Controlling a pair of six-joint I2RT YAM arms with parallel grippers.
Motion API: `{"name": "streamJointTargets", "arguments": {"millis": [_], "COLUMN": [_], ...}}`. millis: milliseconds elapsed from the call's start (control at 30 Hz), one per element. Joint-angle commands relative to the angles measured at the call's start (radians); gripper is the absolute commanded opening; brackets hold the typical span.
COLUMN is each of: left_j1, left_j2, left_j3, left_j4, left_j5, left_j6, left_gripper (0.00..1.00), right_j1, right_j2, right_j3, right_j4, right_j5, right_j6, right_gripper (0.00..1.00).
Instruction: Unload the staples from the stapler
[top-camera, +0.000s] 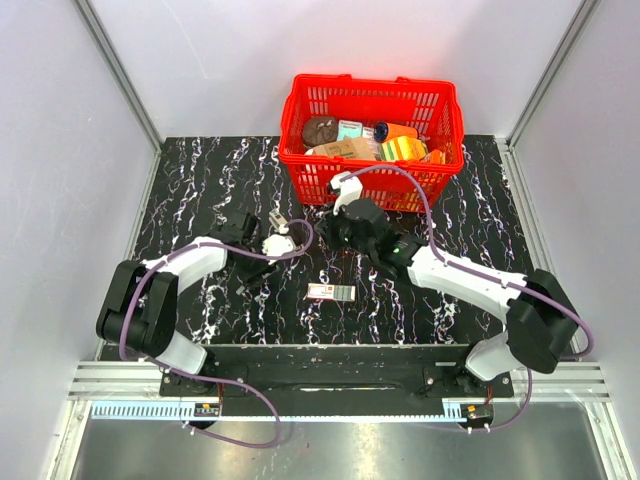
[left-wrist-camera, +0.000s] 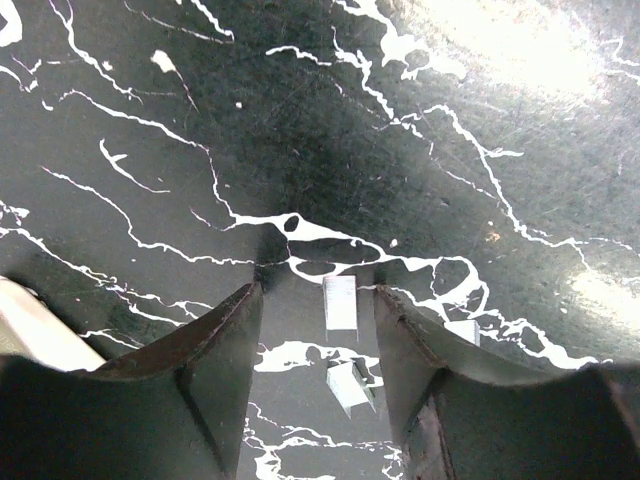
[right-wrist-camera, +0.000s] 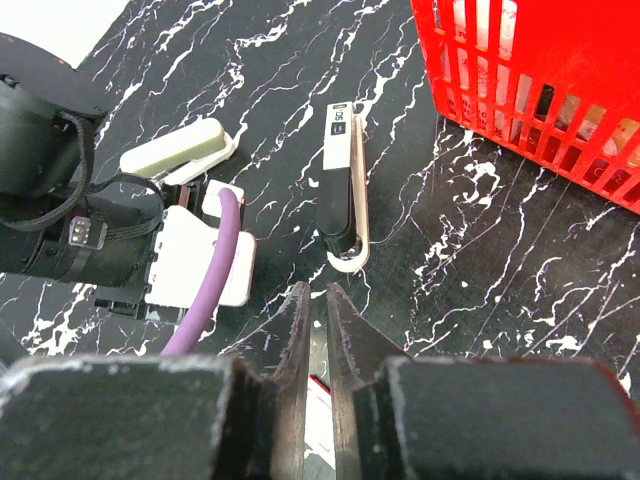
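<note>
The stapler (right-wrist-camera: 340, 185), a slim dark bar with a pale strip along its side, lies flat on the black marble table just beyond my right gripper (right-wrist-camera: 318, 290). That gripper hovers above the table with its jaws nearly touching and nothing between them. In the top view the stapler lies just left of the right gripper (top-camera: 350, 228). My left gripper (left-wrist-camera: 318, 288) is open and close over the table. Two short strips of staples (left-wrist-camera: 340, 302) lie loose between its fingers, and a third strip (left-wrist-camera: 462, 330) lies just to their right.
A small flat box with a white-and-red label (top-camera: 331, 292) lies near the table's middle, below the right gripper. A stubby beige metal piece (right-wrist-camera: 180, 148) lies beside the left wrist. A red basket (top-camera: 445, 105) of groceries stands at the back.
</note>
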Motion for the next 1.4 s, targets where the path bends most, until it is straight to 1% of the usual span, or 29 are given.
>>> {"name": "streamJointTargets", "arguments": {"millis": [0, 100, 300, 400, 700, 1033, 1200, 1367], "left_j1": [0.018, 0.018, 0.016, 0.012, 0.007, 0.004, -0.004, -0.010], "left_j2": [0.049, 0.054, 0.068, 0.075, 0.115, 0.137, 0.149, 0.149], "left_j3": [-0.029, -0.021, 0.001, 0.016, 0.060, 0.093, 0.105, 0.102], "left_j4": [-0.134, -0.147, -0.163, -0.167, -0.192, -0.195, -0.187, -0.178], "left_j5": [0.003, 0.022, 0.034, 0.037, 0.032, 0.025, 0.013, -0.004], "left_j6": [0.037, 0.038, 0.042, 0.039, 0.039, 0.034, 0.022, 0.022], "left_gripper": [0.54, 0.54, 0.49, 0.48, 0.55, 0.56, 0.59, 0.59], "right_j1": [-0.006, -0.006, -0.006, -0.008, -0.006, -0.006, -0.005, -0.005], "right_j2": [-0.069, -0.076, -0.071, -0.065, -0.062, -0.056, -0.053, -0.054], "right_j3": [-0.018, -0.023, -0.014, -0.009, -0.004, -0.001, -0.004, -0.006], "right_j4": [-0.004, -0.009, -0.007, -0.006, -0.006, 0.002, 0.006, 0.006], "right_j5": [0.021, 0.029, 0.027, 0.021, 0.009, -0.009, -0.014, -0.016], "right_j6": [-0.011, -0.013, -0.013, -0.013, -0.010, -0.004, 0.001, 0.001], "right_gripper": [0.17, 0.17, 0.16, 0.16, 0.15, 0.13, 0.13, 0.13]}}
